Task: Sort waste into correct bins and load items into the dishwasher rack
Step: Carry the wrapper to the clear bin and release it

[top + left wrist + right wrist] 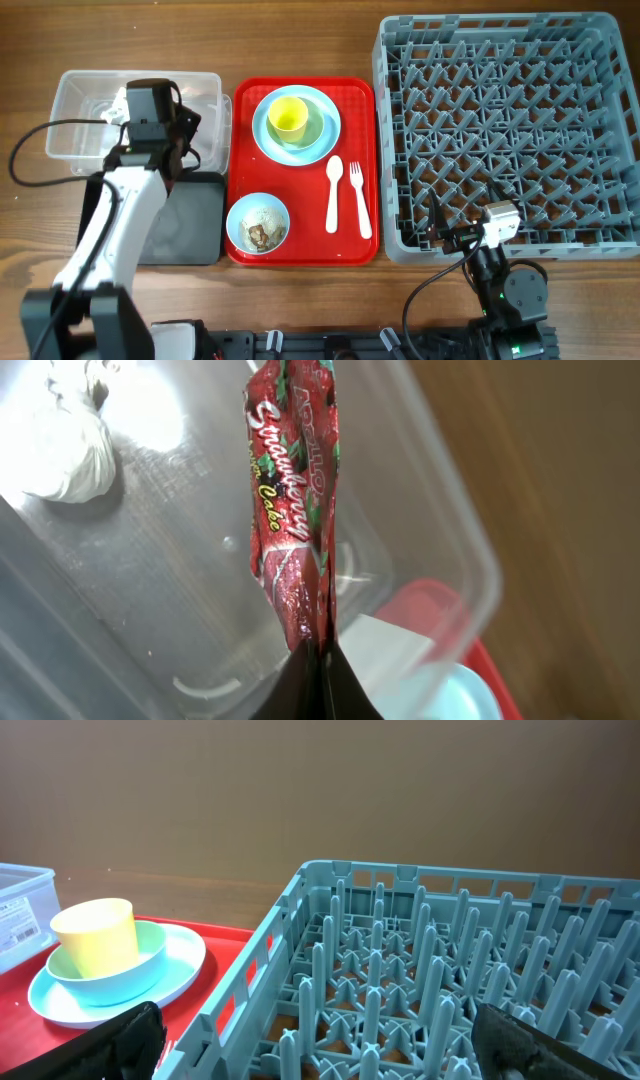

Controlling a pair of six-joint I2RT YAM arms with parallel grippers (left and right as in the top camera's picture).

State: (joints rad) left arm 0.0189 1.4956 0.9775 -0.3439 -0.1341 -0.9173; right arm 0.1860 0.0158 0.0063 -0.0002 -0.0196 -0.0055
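My left gripper [322, 660] is shut on the red printed snack wrapper [295, 500] and holds it over the clear tub [200, 590], where a crumpled white tissue [65, 445] lies. In the overhead view the left gripper [150, 110] is above the clear tub [80, 110]. The black tray [195, 220] lies below the tub. The yellow cup [288, 117] sits in the pale green bowl [318, 126] on the light blue plate [270, 145]. The small blue bowl [240, 212] holds food scraps [260, 234]. The white spoon [333, 192] and fork [358, 195] lie on the red tray. My right gripper [320, 1040] is open at the near edge of the dishwasher rack [510, 130].
The red tray [300, 250] lies between the bins and the rack. The rack [430, 970] fills the right wrist view, with cup [95, 935], green bowl [150, 955] and plate [185, 965] at left. A cable [40, 150] loops at the left of the tub.
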